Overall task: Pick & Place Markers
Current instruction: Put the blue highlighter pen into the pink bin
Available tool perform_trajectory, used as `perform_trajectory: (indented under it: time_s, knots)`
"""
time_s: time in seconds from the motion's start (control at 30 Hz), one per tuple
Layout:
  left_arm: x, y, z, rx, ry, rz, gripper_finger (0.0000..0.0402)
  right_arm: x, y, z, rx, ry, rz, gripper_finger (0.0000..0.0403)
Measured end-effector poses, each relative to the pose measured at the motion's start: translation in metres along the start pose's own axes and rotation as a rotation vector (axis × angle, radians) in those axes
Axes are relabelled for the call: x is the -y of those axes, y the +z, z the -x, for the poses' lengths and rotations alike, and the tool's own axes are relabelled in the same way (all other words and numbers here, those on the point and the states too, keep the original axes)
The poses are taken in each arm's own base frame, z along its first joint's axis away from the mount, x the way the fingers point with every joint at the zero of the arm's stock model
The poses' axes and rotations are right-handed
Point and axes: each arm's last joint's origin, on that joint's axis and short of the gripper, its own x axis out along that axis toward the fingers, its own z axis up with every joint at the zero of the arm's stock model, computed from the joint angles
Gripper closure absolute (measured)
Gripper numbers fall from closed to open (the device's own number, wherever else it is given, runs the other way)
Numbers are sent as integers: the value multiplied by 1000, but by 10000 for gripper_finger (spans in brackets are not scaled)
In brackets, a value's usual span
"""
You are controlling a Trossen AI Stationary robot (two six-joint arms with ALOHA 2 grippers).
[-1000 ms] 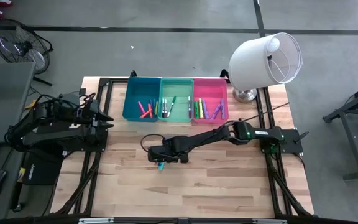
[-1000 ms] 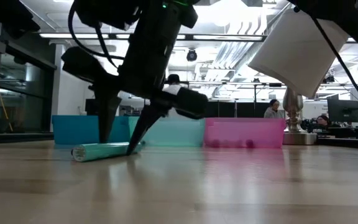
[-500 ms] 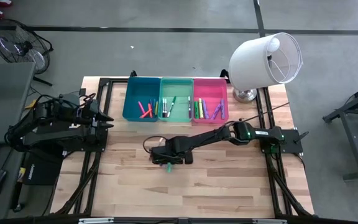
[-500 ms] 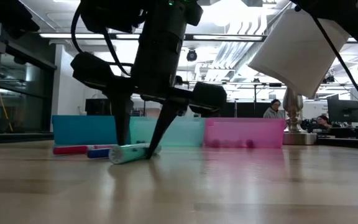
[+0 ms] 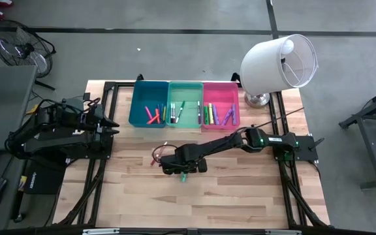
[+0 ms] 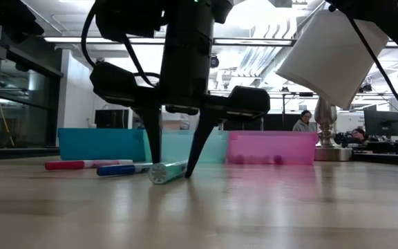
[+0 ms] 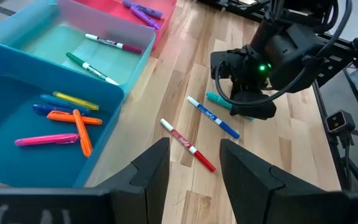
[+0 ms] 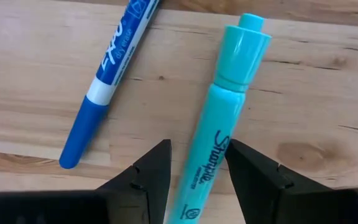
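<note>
Lying flat on the desk [image 5: 240, 189], the teal marker [image 8: 219, 130] sits between the right gripper [image 6: 175, 169]'s two fingers [image 8: 145, 171]. These fingers are spread apart and stand on both sides of the marker, not squeezing it, so it looks ready to be grabbed. Just beside the teal marker lie a blue marker [image 8: 107, 84] and a red marker [image 7: 188, 144], also loose on the desk. Farther from the teal marker stand the blue bin [image 5: 136, 111], the mint green bin [image 5: 172, 88] and the pink bin [image 5: 219, 87], with more markers inside. Far from the teal marker, the left gripper [image 7: 194, 171] waits with its fingers apart, holding nothing.
</note>
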Motion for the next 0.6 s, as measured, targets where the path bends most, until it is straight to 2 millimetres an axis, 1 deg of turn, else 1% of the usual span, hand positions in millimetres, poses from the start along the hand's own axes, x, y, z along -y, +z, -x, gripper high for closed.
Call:
perform_trajectory:
  time_s: [0.2,0.47,0.6]
  knots:
    - [0,0,0,-1,-2,1,262,-2,0,0,32,27,-2,265]
    - [0,-2,0,-25,-7,5,262,6,-4,0,35,-53,-15,281]
    - [0,-2,0,-25,-7,5,262,7,-4,0,29,-61,-11,298]
